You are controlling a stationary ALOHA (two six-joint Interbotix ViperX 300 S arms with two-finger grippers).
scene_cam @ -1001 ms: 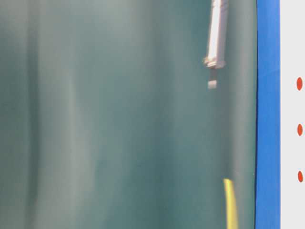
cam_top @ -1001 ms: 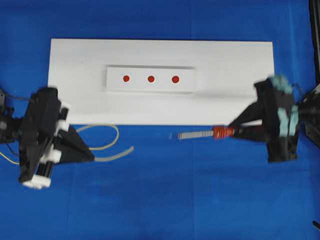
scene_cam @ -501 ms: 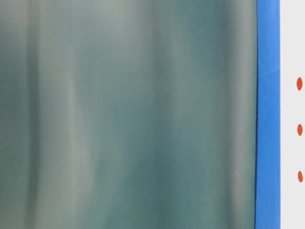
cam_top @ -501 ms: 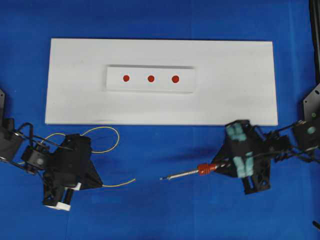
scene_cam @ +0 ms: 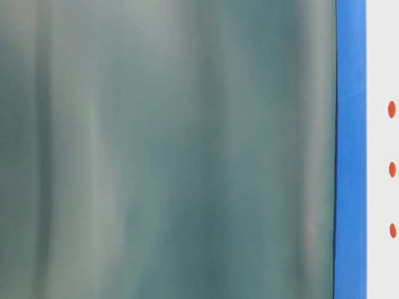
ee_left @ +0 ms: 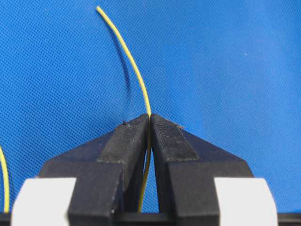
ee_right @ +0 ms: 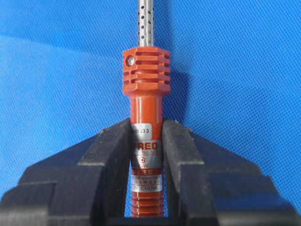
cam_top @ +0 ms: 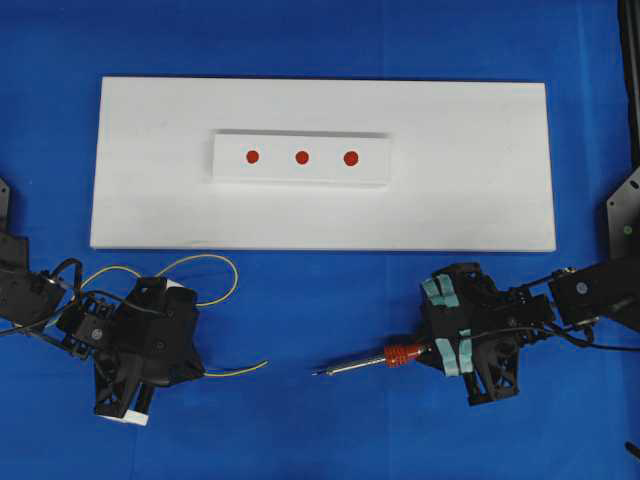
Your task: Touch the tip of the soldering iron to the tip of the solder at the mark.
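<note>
My right gripper (cam_top: 432, 348) (ee_right: 146, 126) is shut on the red handle of the soldering iron (cam_top: 403, 353) (ee_right: 146, 70). The iron lies low over the blue cloth, its metal tip (cam_top: 319, 373) pointing left. My left gripper (cam_top: 198, 372) (ee_left: 150, 117) is shut on the thin yellow solder (cam_top: 238, 369) (ee_left: 137, 73), pinched at the jaw tips. The solder's free end (cam_top: 266, 362) points right, a short gap from the iron's tip. Three red marks (cam_top: 302, 157) sit on a raised white strip, far from both tips.
A large white board (cam_top: 150, 205) lies on the blue cloth beyond both grippers. The solder loops back (cam_top: 228, 268) behind the left gripper. The table-level view is mostly blurred grey-green, with the marks (scene_cam: 392, 169) at its right edge.
Both grippers have come down and away from the board's front edge toward the near side, still holding the iron and the solder. Both items have left the table-level view.
</note>
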